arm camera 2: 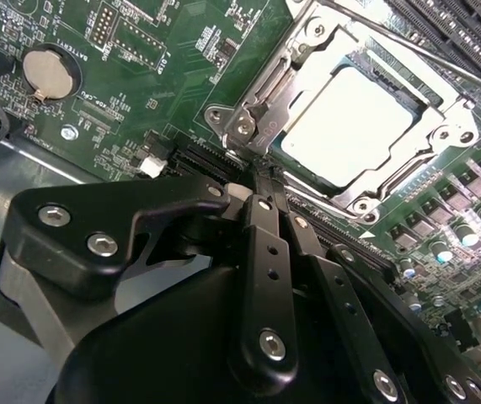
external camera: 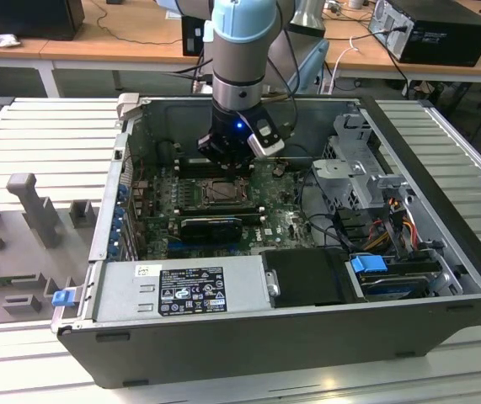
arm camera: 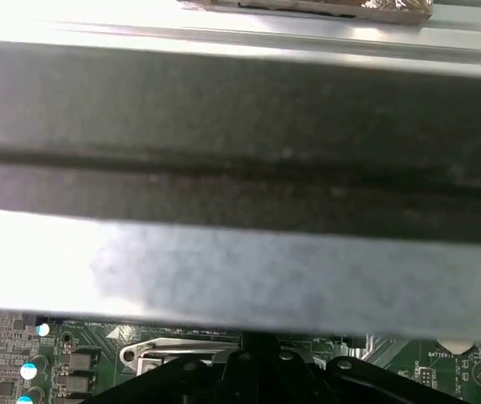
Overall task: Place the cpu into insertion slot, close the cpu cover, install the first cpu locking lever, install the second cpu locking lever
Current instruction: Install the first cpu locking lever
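The cpu [arm camera 2: 350, 126], a flat silver-grey square, lies in the insertion slot [arm camera 2: 242, 126] on the green motherboard. The cpu cover [arm camera 2: 303, 67], a silver frame plate, lies flat around it, and the chip shows through its window. A thin metal locking lever [arm camera 2: 408, 46] runs along the socket's far side. My gripper [arm camera 2: 261, 178] is shut, with its black fingers [arm camera 2: 267, 244] pressed together and their tips at the socket's edge. In the exterior view my gripper [external camera: 227, 162] hangs low inside the open computer case, just behind the socket [external camera: 221, 192]. The socket's metal edge [arm camera: 168, 349] peeks past my gripper [arm camera: 257, 358].
A long black card [external camera: 211, 225] sits in front of the socket, with the grey power supply [external camera: 181, 290] nearer still. A drive cage [external camera: 358, 168] and cables [external camera: 375, 227] stand at the exterior view's right. Memory slots [arm camera 2: 459, 34] and a coin battery [arm camera 2: 50, 71] flank the socket. A case wall [arm camera: 240, 126] looms close.
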Controlling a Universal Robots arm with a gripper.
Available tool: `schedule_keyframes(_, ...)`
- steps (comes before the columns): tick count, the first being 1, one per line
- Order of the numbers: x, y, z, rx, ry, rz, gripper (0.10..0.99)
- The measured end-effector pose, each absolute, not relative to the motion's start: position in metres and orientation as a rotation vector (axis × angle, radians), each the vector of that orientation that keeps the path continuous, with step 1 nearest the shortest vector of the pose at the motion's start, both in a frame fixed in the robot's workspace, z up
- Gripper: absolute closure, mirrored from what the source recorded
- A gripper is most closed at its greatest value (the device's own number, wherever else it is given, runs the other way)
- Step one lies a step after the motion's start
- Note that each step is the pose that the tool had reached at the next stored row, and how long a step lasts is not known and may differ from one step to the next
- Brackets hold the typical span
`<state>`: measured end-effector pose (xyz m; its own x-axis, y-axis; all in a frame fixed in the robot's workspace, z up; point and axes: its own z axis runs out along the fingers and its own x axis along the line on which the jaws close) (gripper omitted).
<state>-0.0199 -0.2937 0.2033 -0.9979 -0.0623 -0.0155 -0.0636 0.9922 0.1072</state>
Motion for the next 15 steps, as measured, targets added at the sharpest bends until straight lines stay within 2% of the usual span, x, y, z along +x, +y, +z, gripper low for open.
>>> schedule_keyframes(6,-0.0198,-0.2937,0.2007,-0.099,3.125,0.149,0.98)
schedule_keyframes(15,-0.0193,-0.2934,0.2068,-0.1,3.123,0.174,0.98)
